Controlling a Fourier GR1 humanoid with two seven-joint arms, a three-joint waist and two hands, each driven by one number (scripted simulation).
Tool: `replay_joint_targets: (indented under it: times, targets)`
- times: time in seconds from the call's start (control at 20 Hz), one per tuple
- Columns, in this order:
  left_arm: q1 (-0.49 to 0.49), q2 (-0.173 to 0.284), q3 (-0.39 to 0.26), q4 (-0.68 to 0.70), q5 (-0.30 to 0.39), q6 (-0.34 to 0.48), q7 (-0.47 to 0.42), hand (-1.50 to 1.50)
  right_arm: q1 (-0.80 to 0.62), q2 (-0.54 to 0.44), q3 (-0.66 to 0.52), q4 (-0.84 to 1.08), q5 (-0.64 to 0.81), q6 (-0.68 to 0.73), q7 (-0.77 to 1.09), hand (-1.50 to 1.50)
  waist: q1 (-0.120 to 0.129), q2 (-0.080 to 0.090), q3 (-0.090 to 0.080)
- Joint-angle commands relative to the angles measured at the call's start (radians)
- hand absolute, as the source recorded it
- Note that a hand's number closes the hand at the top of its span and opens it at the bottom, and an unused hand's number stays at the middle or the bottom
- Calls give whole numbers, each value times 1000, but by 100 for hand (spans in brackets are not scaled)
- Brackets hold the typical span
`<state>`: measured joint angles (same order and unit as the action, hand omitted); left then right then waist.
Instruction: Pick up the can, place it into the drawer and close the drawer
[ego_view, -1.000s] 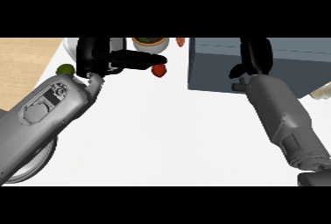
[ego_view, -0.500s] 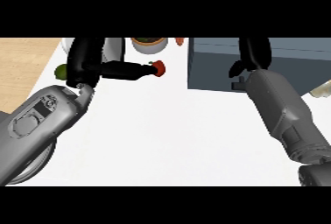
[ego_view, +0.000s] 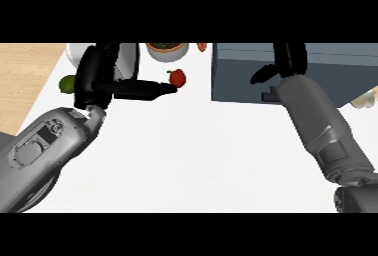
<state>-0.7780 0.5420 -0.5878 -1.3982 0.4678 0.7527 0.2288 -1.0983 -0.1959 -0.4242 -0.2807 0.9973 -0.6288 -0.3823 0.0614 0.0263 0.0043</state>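
Two hands over a white counter (ego_view: 192, 150), both near its far edge.

Left hand (ego_view: 100, 75) is raised, fingers pointing away and thumb (ego_view: 144, 90) stretched sideways toward the right; it grips nothing that can be seen. A small red item (ego_view: 178, 76) lies just beyond the thumb's tip, a green item (ego_view: 67, 84) shows just left of the hand, and a bowl (ego_view: 166, 50) sits beyond the thumb. Right hand (ego_view: 284, 62) hangs over the grey-blue drawer (ego_view: 244, 75), which lies under and around it; whether its fingers are curled cannot be told. No can is identifiable; where it is cannot be told.
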Motion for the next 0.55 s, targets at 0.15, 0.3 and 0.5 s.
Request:
replay_joint_targets:
  times: [0.15, 0.3, 0.5]
  targets:
    - [42, 5, 14, -17, -13, 13, -6, -150, -87, 81, -190, -53, -246, 99, -106, -150, 3, -8, 0]
    - [55, 10, 22, -31, -17, 18, 7, -150, -126, 53, -234, -45, -300, 191, -89, -150, -11, -14, -1]
    - [101, 3, 24, -54, -39, 20, -10, -150, -125, 60, -252, -20, -318, 160, -95, -150, -5, -9, -3]
